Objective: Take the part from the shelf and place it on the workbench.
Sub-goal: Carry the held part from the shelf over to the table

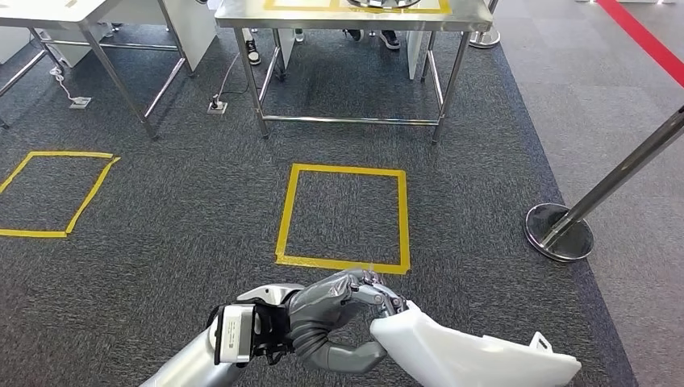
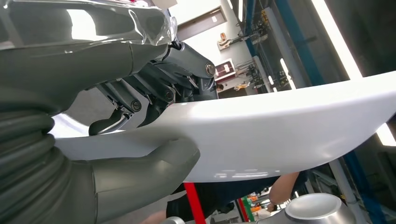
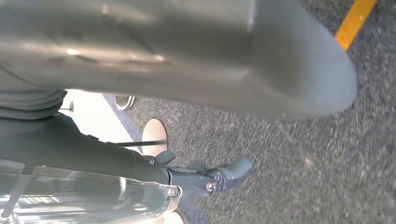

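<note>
Nearest, low in the head view, the left hand grips one end of the white part, fingers curled over its top edge and the thick thumb pressed in from below. The part is a long, smooth white panel that runs from the hand out to the right, held in the air above the dark grey carpet. In the left wrist view the same hold shows from close behind: the thumb under the white part, the darker fingers hooked over its upper face, with a person's arm beyond and below it. The right hand shows in the right wrist view over the carpet, its thumb and a dark finger apart with nothing between them.

Just beyond the left hand a yellow tape square is marked on the carpet, and a second yellow square lies well to the left. To the right a metal barrier post leans out of its round base. Farther off stands the steel workbench, its top edged with yellow tape, with a person's shoes visible under it. Another metal table stands at the far left, and a red barrier belt crosses the far right corner.
</note>
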You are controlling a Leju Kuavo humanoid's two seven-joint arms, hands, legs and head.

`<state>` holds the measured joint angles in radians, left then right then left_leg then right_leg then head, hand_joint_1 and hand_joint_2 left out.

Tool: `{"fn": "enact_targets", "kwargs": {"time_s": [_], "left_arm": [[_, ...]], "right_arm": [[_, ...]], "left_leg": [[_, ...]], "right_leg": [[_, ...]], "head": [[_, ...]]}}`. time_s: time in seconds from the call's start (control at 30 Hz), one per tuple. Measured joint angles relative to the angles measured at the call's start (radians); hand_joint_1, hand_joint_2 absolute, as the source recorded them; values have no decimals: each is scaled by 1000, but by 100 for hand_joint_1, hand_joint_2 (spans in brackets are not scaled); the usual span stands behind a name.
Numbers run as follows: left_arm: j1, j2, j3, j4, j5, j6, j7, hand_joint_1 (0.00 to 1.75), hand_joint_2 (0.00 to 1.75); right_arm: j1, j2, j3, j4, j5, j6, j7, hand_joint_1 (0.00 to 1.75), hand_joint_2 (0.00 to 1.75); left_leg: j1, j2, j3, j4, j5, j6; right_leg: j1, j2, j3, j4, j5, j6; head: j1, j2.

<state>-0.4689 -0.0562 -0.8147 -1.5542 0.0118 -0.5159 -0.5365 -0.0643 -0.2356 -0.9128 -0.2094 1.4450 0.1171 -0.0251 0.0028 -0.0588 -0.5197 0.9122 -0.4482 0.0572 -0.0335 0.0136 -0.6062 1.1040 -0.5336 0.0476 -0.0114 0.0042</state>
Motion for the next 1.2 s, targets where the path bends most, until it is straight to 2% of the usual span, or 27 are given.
{"fn": "enact_targets", "kwargs": {"time_s": [0.07, 0.1, 0.13, 0.2, 0.23, 0.27, 0.3, 0.37, 0.43, 0.47, 0.5, 0.57, 0.6, 0.63, 0.67, 0.7, 0.73, 0.8, 0.83, 0.9, 0.97, 1.0, 1.07, 1.1, 1.13, 1.17, 1.2], "left_arm": [[4, 0, -1, 0, 0, 0, 0, 175, 175], [7, 1, -2, 0, 0, 0, 0, 175, 175], [8, 2, -4, 0, 0, 0, 1, 175, 175], [9, 2, -5, 0, 0, 0, 1, 175, 175], [9, 3, -5, 0, 0, 0, 1, 175, 175], [9, 3, -6, -1, 0, 0, 1, 175, 175], [9, 3, -6, -1, -1, -1, 1, 175, 175], [9, 3, -7, -3, -1, -1, 1, 175, 175], [9, 4, -7, -4, -1, -1, 1, 175, 175], [9, 4, -7, -6, -1, -1, 1, 175, 175], [9, 4, -7, -7, -1, -1, 1, 175, 175], [11, 5, -8, -8, -1, -1, 1, 175, 175], [12, 5, -8, -8, -1, -1, 1, 175, 175], [13, 5, -8, -8, -1, -1, 1, 175, 175], [13, 5, -8, -9, -1, -1, 1, 175, 175], [13, 5, -7, -9, -1, -1, 1, 175, 175], [13, 5, -7, -10, -1, -1, 1, 175, 175], [11, 4, -7, -12, -1, -1, 1, 175, 175], [11, 4, -7, -12, -2, -1, 1, 175, 175], [11, 3, -7, -14, -2, -1, 1, 175, 175], [10, 1, -8, -16, -3, -1, 1, 175, 175], [10, 0, -8, -17, -3, -1, 1, 175, 175], [12, -1, -9, -16, -3, -1, 1, 175, 175], [13, 0, -10, -16, -3, -1, 1, 175, 175], [14, 0, -10, -16, -3, -1, 1, 175, 175], [15, 0, -11, -16, -3, -1, 1, 175, 175], [15, 0, -11, -16, -3, -1, 1, 175, 175]], "right_arm": [[0, -1, 0, 0, 0, 0, 0, 0, 0], [2, -1, 0, 0, 0, 0, 0, 0, 0], [3, -1, 0, 0, 0, 0, 0, 0, 0], [4, 0, 0, 0, 0, 0, 0, 0, 0], [4, 4, 0, 1, 0, 0, 0, 0, 0], [3, 5, 0, 1, 0, 0, -1, 0, 0], [3, 8, -1, 1, 0, 0, -1, 0, 0], [3, 12, -1, 0, 1, 0, -2, 0, 0], [4, 16, -1, 0, 1, 0, -3, 0, 0], [4, 15, -1, 0, 1, 0, -3, 0, 0], [5, 14, -1, 0, 2, 0, -4, 0, 0], [6, 11, -1, 0, 2, 0, -4, 0, 0], [6, 11, -1, 0, 2, 0, -4, 0, 0], [6, 11, -1, 0, 2, 0, -4, 0, 0], [5, 11, -1, 0, 2, 0, -4, 0, 0], [5, 11, -1, 0, 2, 0, -4, 0, 0], [5, 12, -1, 0, 2, 0, -4, 0, 0], [4, 12, -1, 0, 2, -1, -4, 0, 0], [5, 14, -1, 0, 2, -1, -5, 0, 0], [6, 14, -1, 1, 3, 0, -6, 0, 0], [4, 14, -2, 1, 3, 0, -7, 0, 0], [2, 13, -2, 1, 3, 0, -7, 0, 0], [2, 10, -2, 1, 3, 0, -7, 0, 0], [5, 10, -2, 1, 3, 0, -7, 0, 0], [7, 10, -2, 1, 3, 0, -7, 0, 0], [9, 9, -3, 1, 3, 0, -7, 0, 0], [9, 8, -3, 1, 3, 0, -7, 0, 0]], "left_leg": [[5, 3, 2, 1, -3, -5], [8, 3, 2, 4, -7, -11], [14, 3, 2, 10, -13, -19], [26, 1, -1, 37, -34, -42], [29, 0, -7, 56, -48, -55], [29, -2, -12, 72, -61, -65], [27, -3, -17, 82, -70, -71], [27, -6, -19, 88, -77, -76], [28, 12, -32, 118, -92, -79], [28, 27, -56, 163, -112, -80], [27, 42, -93, 229, -137, -80], [25, 54, -184, 372, -180, -75], [22, 55, -214, 408, -178, -68], [17, 55, -223, 403, -157, -58], [9, 55, -211, 358, -119, -44], [-1, 55, -183, 286, -75, -24], [-10, 60, -154, 219, -46, -4], [-26, 66, -114, 135, -27, 22], [-29, 68, -107, 121, -32, 25], [-28, 61, -79, 93, -29, 24], [-24, 58, -48, 75, -27, 22], [-23, 58, -40, 70, -28, 21], [-23, 53, -35, 70, -35, 21], [-24, 50, -32, 71, -40, 20], [-24, 47, -27, 71, -45, 18], [-24, 44, -18, 71, -51, 16], [-24, 43, -9, 71, -58, 13]], "right_leg": [[-6, -1, -65, 117, -44, 12], [-11, -2, -81, 140, -43, 19], [-16, -2, -75, 123, -23, 26], [-28, 1, -18, 8, 36, 45], [-32, 5, 8, -42, 53, 51], [-35, 9, 21, -67, 56, 46], [-34, 13, 21, -65, 48, 36], [-33, 10, 16, -51, 38, 9], [-30, 4, 20, -45, 31, -6], [-27, 1, 24, -45, 27, -11], [-24, -2, 27, -45, 25, -16], [-15, -9, 30, -46, 19, -23], [-9, -11, 32, -46, 15, -26], [-3, -13, 37, -46, 11, -29], [2, -15, 44, -46, 6, -31], [7, -16, 52, -48, 1, -32], [12, -17, 59, -51, -3, -32], [12, -20, 70, -63, -7, -27], [11, -23, 75, -64, 0, -20], [6, -28, 86, -62, 11, -6], [5, -27, 75, -22, -5, 1], [5, -25, 49, 23, -29, 2], [5, -20, -29, 138, -76, 8], [5, -18, -62, 174, -85, 11], [4, -18, -76, 174, -73, 15], [3, -18, -70, 135, -40, 17], [1, -18, -49, 66, 8, 18]], "head": [[2, 0], [2, 0], [2, 0], [3, 0], [8, 0], [11, 0], [11, 0], [4, 0], [-4, 0], [-7, 0], [-8, 0], [-9, 0], [-9, 0], [-9, 0], [-9, 0], [-9, 0], [-7, 0], [-3, 0], [-1, 0], [-3, 0], [0, 0], [2, 0], [6, 0], [7, 0], [8, 0], [7, 0], [8, 0]]}}
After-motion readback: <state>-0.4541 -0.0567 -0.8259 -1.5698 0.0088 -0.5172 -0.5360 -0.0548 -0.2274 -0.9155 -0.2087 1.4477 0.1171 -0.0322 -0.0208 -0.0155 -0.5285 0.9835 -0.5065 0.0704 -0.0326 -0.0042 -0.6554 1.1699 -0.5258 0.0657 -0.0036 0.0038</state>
